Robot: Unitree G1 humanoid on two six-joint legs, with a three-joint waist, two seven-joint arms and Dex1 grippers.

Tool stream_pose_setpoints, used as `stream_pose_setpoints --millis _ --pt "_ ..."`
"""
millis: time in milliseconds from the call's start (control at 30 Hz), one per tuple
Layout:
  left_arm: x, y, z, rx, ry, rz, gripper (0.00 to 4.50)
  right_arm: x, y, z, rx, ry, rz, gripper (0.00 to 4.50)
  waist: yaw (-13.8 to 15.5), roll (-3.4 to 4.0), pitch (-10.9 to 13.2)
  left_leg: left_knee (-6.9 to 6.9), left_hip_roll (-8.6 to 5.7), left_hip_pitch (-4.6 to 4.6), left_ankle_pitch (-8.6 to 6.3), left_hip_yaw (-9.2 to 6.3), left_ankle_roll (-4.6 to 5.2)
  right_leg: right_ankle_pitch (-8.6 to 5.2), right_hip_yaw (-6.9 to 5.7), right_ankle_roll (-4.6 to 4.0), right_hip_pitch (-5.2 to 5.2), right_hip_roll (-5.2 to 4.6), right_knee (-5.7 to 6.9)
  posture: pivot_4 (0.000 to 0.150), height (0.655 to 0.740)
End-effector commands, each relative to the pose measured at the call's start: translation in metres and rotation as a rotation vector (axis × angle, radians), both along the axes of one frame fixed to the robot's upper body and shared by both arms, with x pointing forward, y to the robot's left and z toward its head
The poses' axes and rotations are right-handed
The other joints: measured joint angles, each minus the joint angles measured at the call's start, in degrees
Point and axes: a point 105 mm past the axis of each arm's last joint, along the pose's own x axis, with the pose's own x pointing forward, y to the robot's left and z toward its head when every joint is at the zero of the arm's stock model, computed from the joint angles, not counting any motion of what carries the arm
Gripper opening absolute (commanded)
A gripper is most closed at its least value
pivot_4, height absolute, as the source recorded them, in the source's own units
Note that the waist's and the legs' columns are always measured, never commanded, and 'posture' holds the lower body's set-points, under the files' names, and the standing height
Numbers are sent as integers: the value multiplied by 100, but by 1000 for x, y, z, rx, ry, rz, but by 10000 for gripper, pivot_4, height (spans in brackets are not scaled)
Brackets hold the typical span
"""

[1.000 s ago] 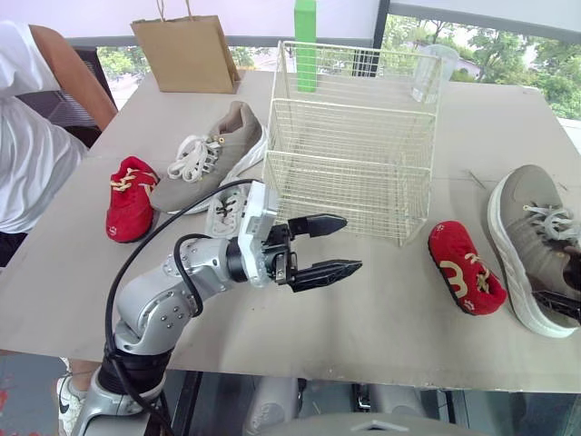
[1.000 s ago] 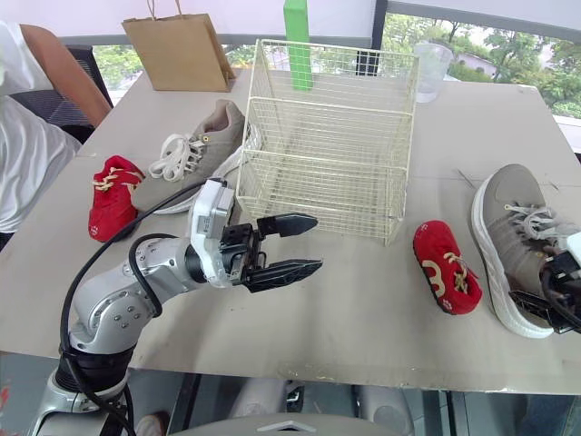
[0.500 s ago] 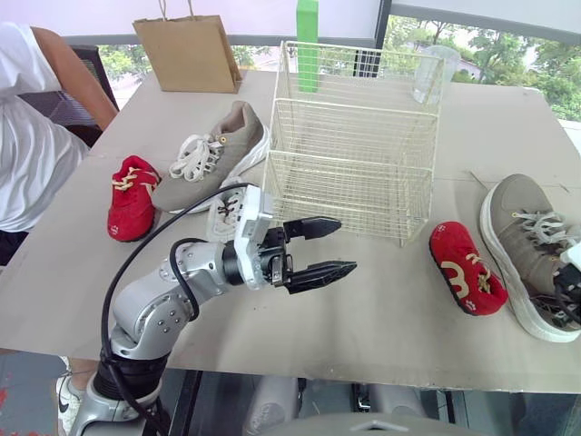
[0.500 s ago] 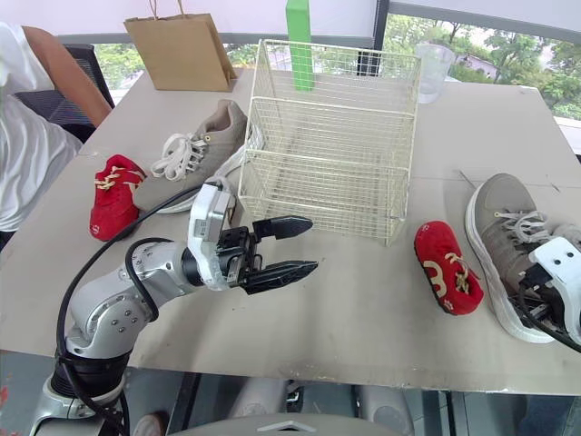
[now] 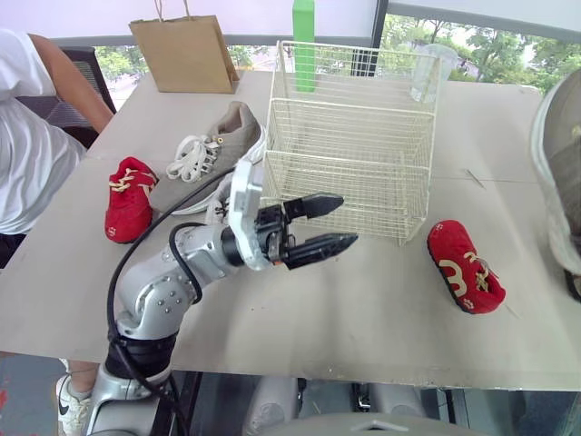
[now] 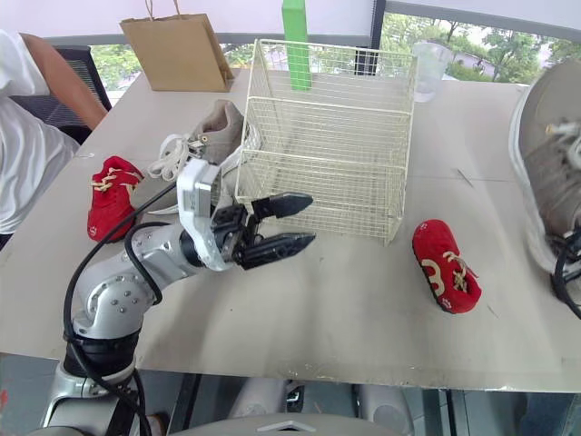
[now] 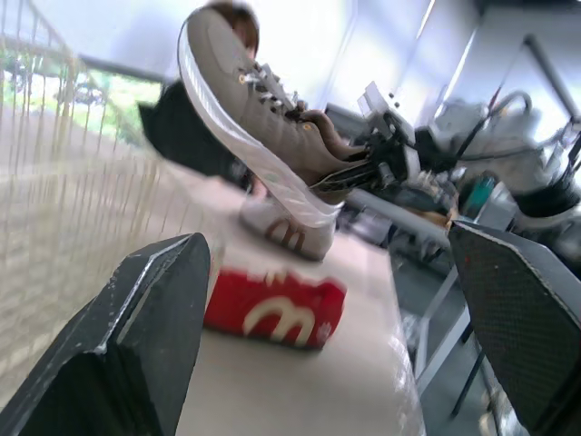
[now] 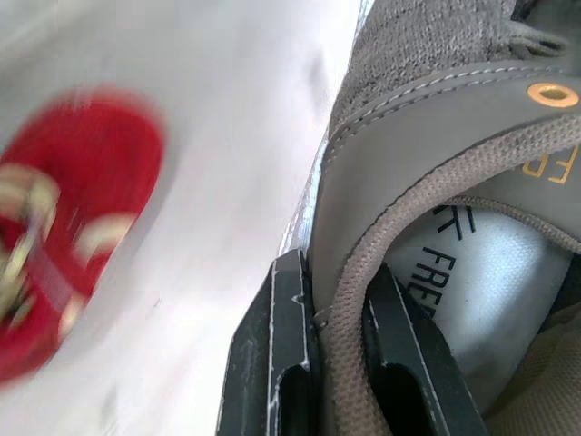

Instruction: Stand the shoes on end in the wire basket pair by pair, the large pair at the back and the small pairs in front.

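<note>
Right gripper [image 8: 340,300] pinches the grey shoe [image 6: 545,154] by its collar, on end, toe up; left gripper [image 5: 331,225] gapes wide, empty.

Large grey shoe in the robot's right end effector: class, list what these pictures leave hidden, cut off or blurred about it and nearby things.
1. Left eye view: the large grey shoe is cut off by the picture's right edge.
2. Right wrist view: the right end effector clamps the collar; the shoe's toe and sole lie out of frame.
3. Right wrist view: the insole lettering is partly covered by the collar.
4. Right wrist view: the red shoe is blurred.
</note>
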Motion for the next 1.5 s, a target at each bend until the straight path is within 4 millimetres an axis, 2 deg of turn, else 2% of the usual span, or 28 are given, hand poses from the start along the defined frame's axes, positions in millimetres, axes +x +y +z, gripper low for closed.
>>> stream_pose_setpoints --millis 33,133,267,400,467,533,633,767,833,933,1000,1100,1367,1500 --pt "13 6 54 -178 7 40 45000 14 29 69 -200 -272 136 636 -21 15 12 4 0 0 0 1 0 0 -1 0 -1 -1 5 1500 7400" --pt "36 18 94 -302 27 149 45000 30 54 95 -313 -362 267 636 -71 15 12 4 2 0 1 -9 0 1 -2 0 1 1 6 1500 7400" --pt "66 54 147 -388 -12 329 45000 49 95 118 -465 -457 490 636 -131 12 15 0 0 -6 13 -2 -20 2 3 -1 -7 -2 1 1500 7400" --pt "77 101 198 -416 -107 452 45000 64 131 117 -624 -445 721 636 -142 5 22 -8 -6 -27 18 12 -29 2 2 1 -42 -5 -2 1500 7400" --pt "73 109 214 -296 -221 479 45000 76 146 111 -726 -414 825 636 -196 -10 33 -12 -9 -41 18 14 -30 2 6 1 -66 -4 -3 1500 7400" --pt "70 107 220 -185 -293 469 45000 85 158 104 -795 -386 912 636 -228 -11 33 -10 -22 -80 21 1 -34 4 -2 1 -100 0 1 1500 7400" --pt "62 80 209 136 -361 382 45000 91 183 90 -926 -340 1073 636 -199 -11 35 -5 -17 -104 21 -2 -35 1 -20 7 -105 -14 -11 1500 7400" --pt "49 62 190 369 -365 232 45000 97 196 87 -1066 -328 1148 636 -161 0 42 -1 -26 -103 21 -1 -34 -8 -17 20 -104 -22 -4 1500 7400" --pt "46 53 172 512 -344 178 45000 98 202 90 -1127 -344 1171 636 -158 2 46 2 -22 -104 21 -5 -35 -8 -20 19 -110 -21 10 1500 7400" --pt "45 48 134 758 -366 127 45000 98 209 96 -1169 -376 1187 636 -182 8 50 4 -20 -103 21 -5 -35 -7 -16 18 -112 -19 17 1500 7400" --pt "39 44 124 811 -353 63 45000 98 213 102 -1178 -393 1183 636 -194 11 52 5 -19 -100 21 0 -35 -7 -9 18 -112 -19 22 1500 7400" --pt "32 45 122 831 -330 6 45000 100 213 110 -1198 -414 1156 636 -210 13 54 12 -16 -103 21 -2 -34 -7 -12 17 -115 -19 28 1500 7400" --pt "67 49 108 948 -410 172 45000 95 216 123 -1206 -455 1137 636 -230 18 58 20 -17 -106 21 1 -34 -7 -8 17 -121 -22 39 1500 7400" --pt "84 53 93 1041 -503 258 33067 89 222 126 -1179 -474 1157 0 -233 18 57 25 -17 -104 21 2 -34 -7 -4 17 -121 -25 48 1500 7400"
